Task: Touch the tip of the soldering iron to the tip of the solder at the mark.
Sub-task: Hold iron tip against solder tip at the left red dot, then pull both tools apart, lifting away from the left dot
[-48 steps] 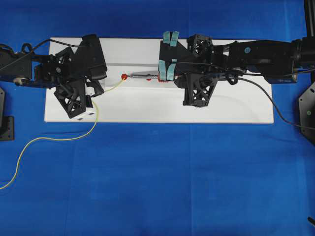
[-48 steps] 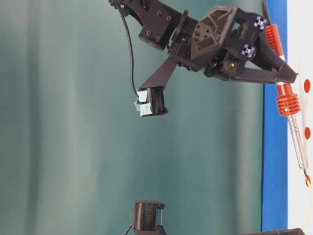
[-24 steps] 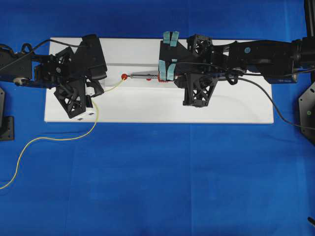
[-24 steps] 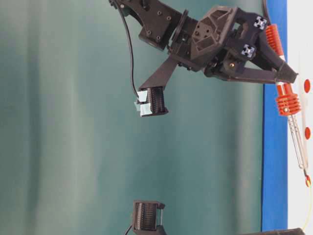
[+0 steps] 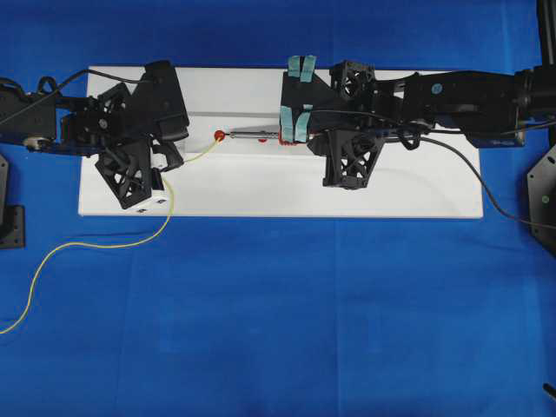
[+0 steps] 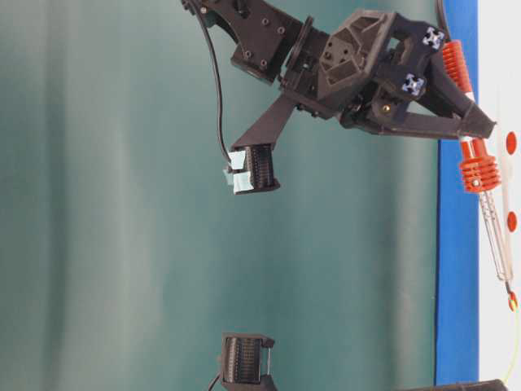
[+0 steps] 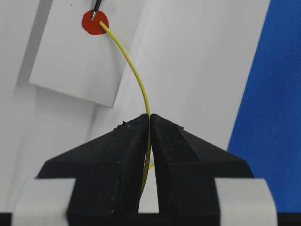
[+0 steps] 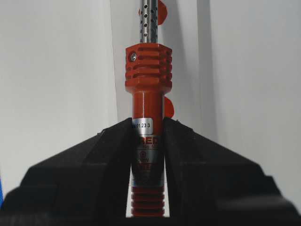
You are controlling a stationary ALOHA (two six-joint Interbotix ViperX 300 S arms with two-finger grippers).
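Observation:
My left gripper (image 7: 149, 116) is shut on the thin yellow solder (image 7: 136, 73), which arcs up to the red mark (image 7: 94, 22). The solder's end rests on that mark, and the dark tip of the soldering iron (image 7: 96, 9) meets it there. My right gripper (image 8: 147, 123) is shut on the iron's orange-red handle (image 8: 147, 75), its silver shaft pointing away toward the mark. In the overhead view the iron (image 5: 256, 134) lies level between the right gripper (image 5: 292, 132) and the mark (image 5: 219, 135), with the left gripper (image 5: 165, 165) just left of it. The table-level view has the iron (image 6: 488, 204) reaching down to the mark (image 6: 512, 301).
A white board (image 5: 261, 187) lies on the blue cloth and carries the mark. The solder trails off the board's front edge in a long loop (image 5: 52, 256) to the left. The iron's black cord (image 5: 482, 187) runs off to the right. Two more red dots (image 6: 510, 143) sit on the board.

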